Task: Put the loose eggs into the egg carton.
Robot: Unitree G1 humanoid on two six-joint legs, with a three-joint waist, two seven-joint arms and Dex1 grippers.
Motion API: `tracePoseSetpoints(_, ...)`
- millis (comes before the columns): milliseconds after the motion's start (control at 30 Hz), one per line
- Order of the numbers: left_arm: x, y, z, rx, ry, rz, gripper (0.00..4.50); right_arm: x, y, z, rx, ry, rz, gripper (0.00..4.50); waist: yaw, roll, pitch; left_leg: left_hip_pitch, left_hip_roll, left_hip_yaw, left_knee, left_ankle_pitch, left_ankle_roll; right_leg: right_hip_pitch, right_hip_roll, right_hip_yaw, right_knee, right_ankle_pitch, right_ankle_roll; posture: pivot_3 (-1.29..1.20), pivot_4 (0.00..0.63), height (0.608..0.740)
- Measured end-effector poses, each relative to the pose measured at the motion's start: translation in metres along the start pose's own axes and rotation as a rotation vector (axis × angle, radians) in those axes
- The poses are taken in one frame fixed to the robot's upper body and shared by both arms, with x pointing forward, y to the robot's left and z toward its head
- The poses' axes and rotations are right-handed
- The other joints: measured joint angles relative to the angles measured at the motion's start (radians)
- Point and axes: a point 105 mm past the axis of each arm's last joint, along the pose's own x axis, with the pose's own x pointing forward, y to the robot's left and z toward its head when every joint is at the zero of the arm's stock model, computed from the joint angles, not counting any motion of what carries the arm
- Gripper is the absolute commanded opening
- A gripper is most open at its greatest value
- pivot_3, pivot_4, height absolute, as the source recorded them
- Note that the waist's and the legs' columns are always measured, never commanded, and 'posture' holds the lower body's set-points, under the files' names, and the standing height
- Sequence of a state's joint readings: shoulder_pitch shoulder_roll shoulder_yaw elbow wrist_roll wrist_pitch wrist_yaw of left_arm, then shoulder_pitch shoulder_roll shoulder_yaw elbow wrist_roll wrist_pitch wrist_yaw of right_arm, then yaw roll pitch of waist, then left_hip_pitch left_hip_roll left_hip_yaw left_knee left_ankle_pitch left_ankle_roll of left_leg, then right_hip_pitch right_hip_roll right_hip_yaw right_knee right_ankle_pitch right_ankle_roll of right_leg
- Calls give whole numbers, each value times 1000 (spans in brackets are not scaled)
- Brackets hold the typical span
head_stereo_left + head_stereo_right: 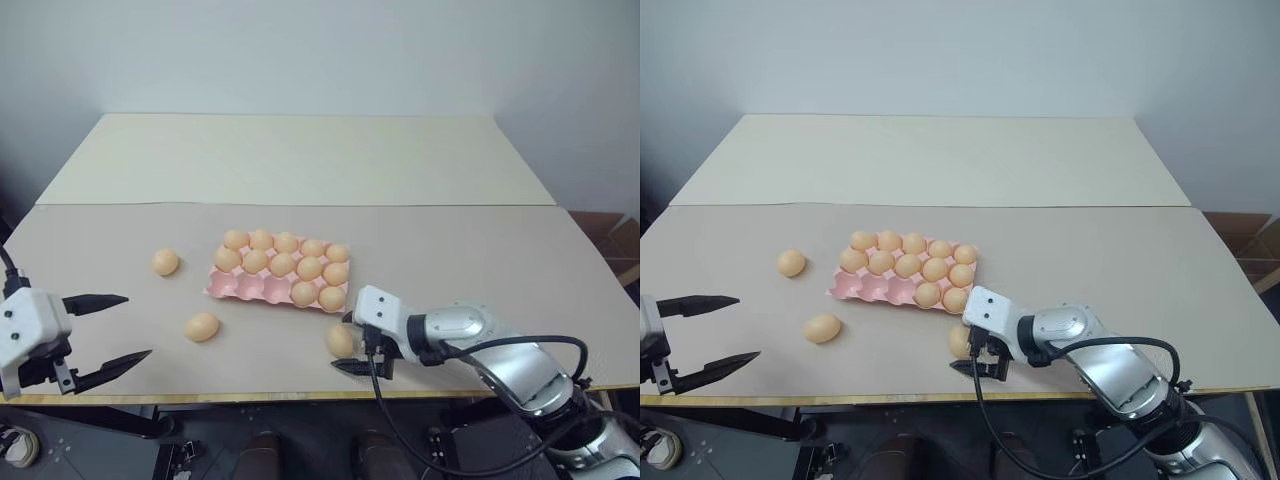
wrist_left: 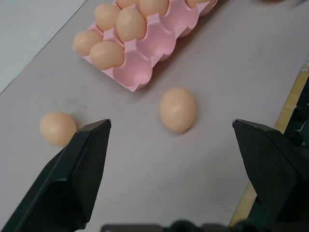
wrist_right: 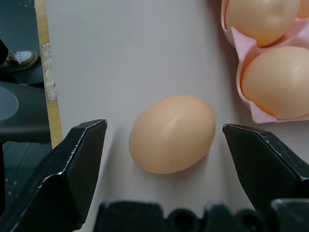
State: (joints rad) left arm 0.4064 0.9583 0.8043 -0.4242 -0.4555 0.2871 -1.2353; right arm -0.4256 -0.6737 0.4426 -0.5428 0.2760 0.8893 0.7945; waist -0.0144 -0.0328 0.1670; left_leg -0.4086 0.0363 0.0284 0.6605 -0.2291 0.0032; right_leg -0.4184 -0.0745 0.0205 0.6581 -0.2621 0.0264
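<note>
The right gripper (image 3: 159, 140) is down low at the near edge of the table (image 1: 480, 250), fingers spread wide, and there is an egg (image 3: 172, 133) lying right between them! In the right wrist view that egg sits on the tabletop in the gap, one black finger (image 3: 72, 169) on one side, the other on the far side, and neither one is touching it. Daylight on both flanks, nothing pinched. From the head camera the same egg (image 1: 340, 340) lies just in front of the gripper's tips, near the front right corner of the egg carton (image 1: 240, 288), close to it but apart from it.

The carton itself is pink and sits mid-table. Its back two rows are full, and the front row has eggs in its two rightmost cups, with three cups open on the left.

Over to the other side: the left gripper (image 1: 112, 330) hangs above the near left part of the table, jaws also spread wide, holding nothing. Two more loose eggs on that side: one (image 1: 201, 327) on the table between the left gripper and the carton's front edge, well short of the fingers, and another (image 1: 165, 262) farther back, just off the carton's left end. In the left wrist view the nearer egg (image 2: 178, 109) lies beyond the open fingertips, the carton's empty corner cup just beyond it.
</note>
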Motion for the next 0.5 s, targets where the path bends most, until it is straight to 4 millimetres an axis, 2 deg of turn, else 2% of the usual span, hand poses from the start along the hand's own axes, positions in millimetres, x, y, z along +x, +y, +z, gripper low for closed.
tracePoseSetpoints(133,0,1,1,4,-3,2,4374,2,1,-4,-2,15,-11,2470,0,0,0,0,0,0,0,0,0,0,0,0,0,0,0,0,150,740)
tracePoseSetpoints(200,0,1,1,3,-3,1,4374,2,1,-4,-2,15,-11,2106,0,0,0,0,0,0,0,0,0,0,0,0,0,0,0,0,150,740)
tracePoseSetpoints(367,0,-1,-1,-3,1,-1,4374,-5,-3,1,-14,-1,-26,2106,0,0,0,0,0,0,0,0,0,0,0,0,0,0,0,0,150,740)
tracePoseSetpoints(500,0,-1,-1,-6,2,0,4374,-14,-6,24,-65,-74,-16,2106,-1,0,0,0,0,0,0,0,0,0,0,0,0,0,0,0,150,740)
